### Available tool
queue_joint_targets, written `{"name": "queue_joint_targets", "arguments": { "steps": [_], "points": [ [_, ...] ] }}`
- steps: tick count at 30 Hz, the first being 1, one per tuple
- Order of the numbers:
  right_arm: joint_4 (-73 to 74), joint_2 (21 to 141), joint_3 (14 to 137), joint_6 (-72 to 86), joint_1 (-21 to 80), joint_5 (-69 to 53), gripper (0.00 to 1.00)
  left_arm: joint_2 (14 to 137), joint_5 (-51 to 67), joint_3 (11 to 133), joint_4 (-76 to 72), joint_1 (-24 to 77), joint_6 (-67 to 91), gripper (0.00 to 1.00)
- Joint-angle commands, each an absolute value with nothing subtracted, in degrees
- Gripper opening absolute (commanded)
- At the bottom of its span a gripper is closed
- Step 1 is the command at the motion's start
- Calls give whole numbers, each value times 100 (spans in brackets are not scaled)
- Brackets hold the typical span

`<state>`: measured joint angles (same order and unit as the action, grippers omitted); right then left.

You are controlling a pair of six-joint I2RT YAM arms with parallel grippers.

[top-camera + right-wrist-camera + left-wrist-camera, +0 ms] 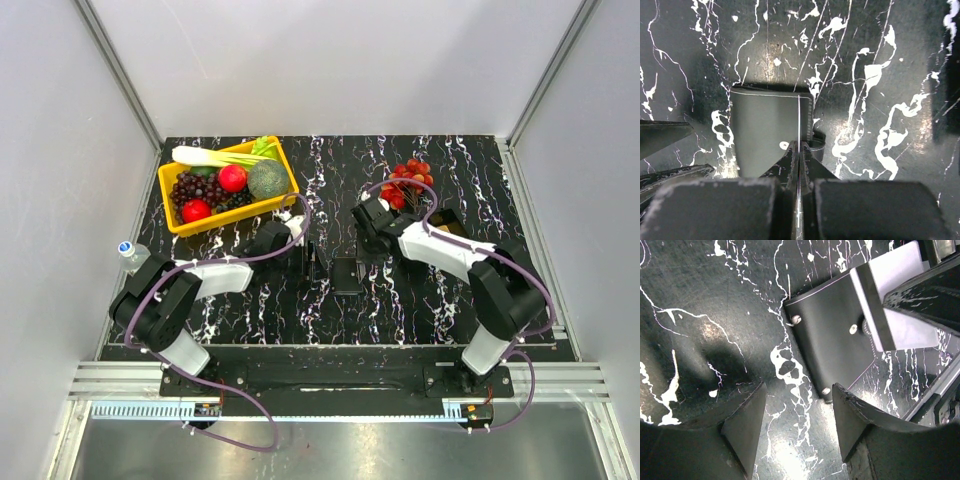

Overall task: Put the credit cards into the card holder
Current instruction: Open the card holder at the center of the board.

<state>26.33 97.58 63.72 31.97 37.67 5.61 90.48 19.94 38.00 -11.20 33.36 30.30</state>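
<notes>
- Right wrist: right gripper (799, 152) clamps a credit card (799, 120), seen edge-on, over the card holder (762, 135).
- Left wrist shows the card's pale face; left gripper (797, 395) half-open, empty.

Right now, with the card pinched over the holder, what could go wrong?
1. The left tool is open and grips nothing, so the card holder lies unheld; the credit card in the shut right tool may shove it instead of sliding in.
2. Both tools crowd the holder, so they might collide.
</notes>
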Motion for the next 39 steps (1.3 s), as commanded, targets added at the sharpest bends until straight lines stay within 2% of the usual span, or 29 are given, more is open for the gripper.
{"name": "queue_joint_targets", "arguments": {
  "steps": [1,6,15,23,39],
  "points": [
    [2690,9186,6521,3024,3665,801,0,9079,2074,3990,-1169,3366,2927,59],
    [2689,9070,6864,3006,3674,405,0,9097,2092,4043,-1160,3366,2936,59],
    [2610,9764,7084,3146,4008,316,0,9097,2048,4113,-1081,3366,2962,59],
    [2760,9791,6882,3032,3955,1019,0,9026,2057,4113,-1063,3375,2962,59],
    [2655,9413,6162,2997,3437,809,0,9088,2065,4157,-1063,3401,2962,58]
  ]
}}
